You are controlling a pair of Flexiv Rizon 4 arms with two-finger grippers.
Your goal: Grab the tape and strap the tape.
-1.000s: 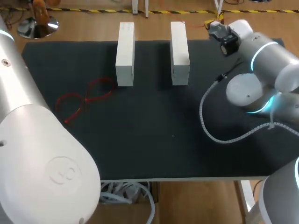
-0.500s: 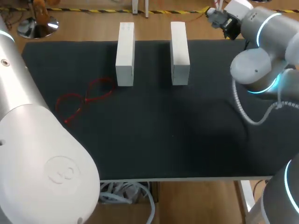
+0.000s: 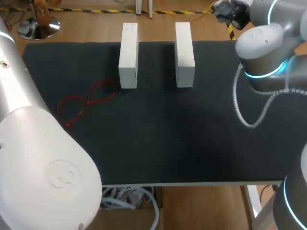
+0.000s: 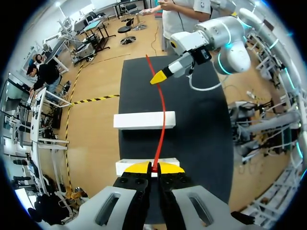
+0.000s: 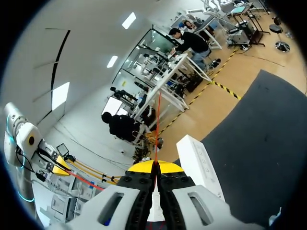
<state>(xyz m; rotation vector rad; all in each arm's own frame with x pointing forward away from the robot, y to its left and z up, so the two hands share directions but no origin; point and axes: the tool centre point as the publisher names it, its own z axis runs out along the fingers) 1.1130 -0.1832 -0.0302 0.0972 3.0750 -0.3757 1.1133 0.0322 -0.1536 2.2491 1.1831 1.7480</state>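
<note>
A thin red tape [image 4: 162, 115] runs taut from my left gripper [image 4: 154, 167], shut on its near end, across both white blocks to my right gripper [image 4: 159, 76], whose yellow tips pinch the far end. In the right wrist view the right gripper [image 5: 156, 166] is shut, and a fine red strand [image 5: 158, 124] rises from between its tips. In the head view a red tape [image 3: 88, 101] lies looped on the black mat's left side. There my right gripper [image 3: 224, 9] is past the mat's far right corner. My left gripper is hidden.
Two long white blocks [image 3: 128, 55] [image 3: 184, 53] stand side by side at the far middle of the black mat [image 3: 168, 139]. My left arm's big white link [image 3: 43, 158] fills the near left. A grey cable loop [image 3: 244, 115] hangs from my right arm.
My right arm has swung away from the mat's right side toward the far right corner, taking its gripper beyond the mat's far edge. The blocks and the looped tape have not moved.
</note>
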